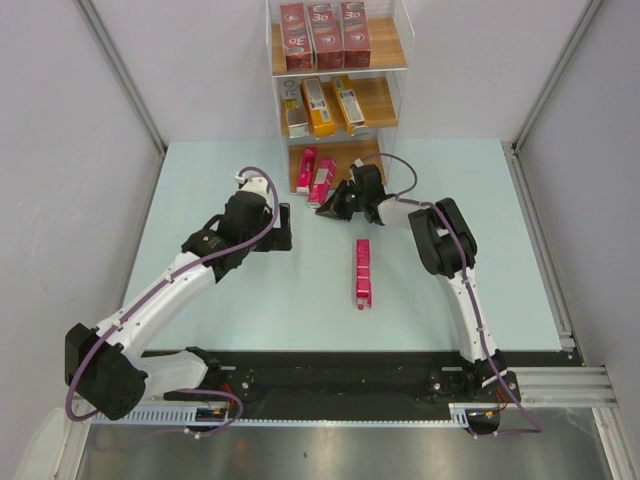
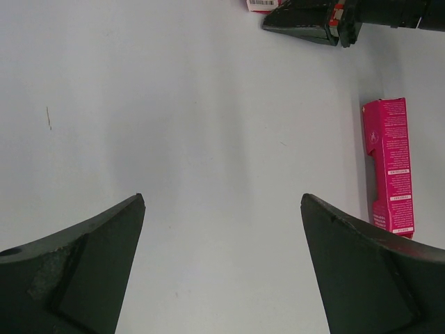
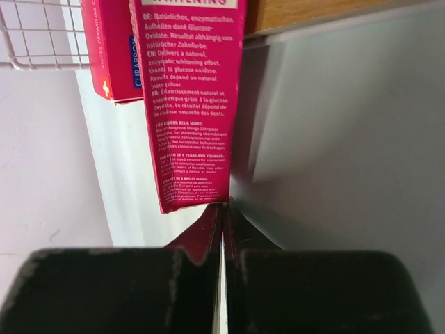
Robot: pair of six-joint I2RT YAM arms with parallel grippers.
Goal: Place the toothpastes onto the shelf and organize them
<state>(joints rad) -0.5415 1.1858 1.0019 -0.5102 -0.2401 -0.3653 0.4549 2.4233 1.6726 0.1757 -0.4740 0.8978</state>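
The shelf (image 1: 385,45) stands at the back. Dark red toothpastes (image 1: 325,33) fill its top tier and orange-yellow ones (image 1: 322,105) the middle tier. Two pink cartons (image 1: 315,175) lie on the bottom tier, the right one jutting out over the table. My right gripper (image 1: 328,208) is shut with nothing between its fingers. In the right wrist view its tips (image 3: 226,205) touch the near end of that pink carton (image 3: 195,104), beside the other pink one (image 3: 108,49). A third pink carton (image 1: 362,272) lies on the table. My left gripper (image 2: 222,202) hangs open over bare table.
Grey walls with metal posts close in the table on both sides. The loose pink carton (image 2: 391,163) lies to the right of my left gripper's fingers. The shelf's wooden board (image 3: 313,10) sits just ahead of the right gripper.
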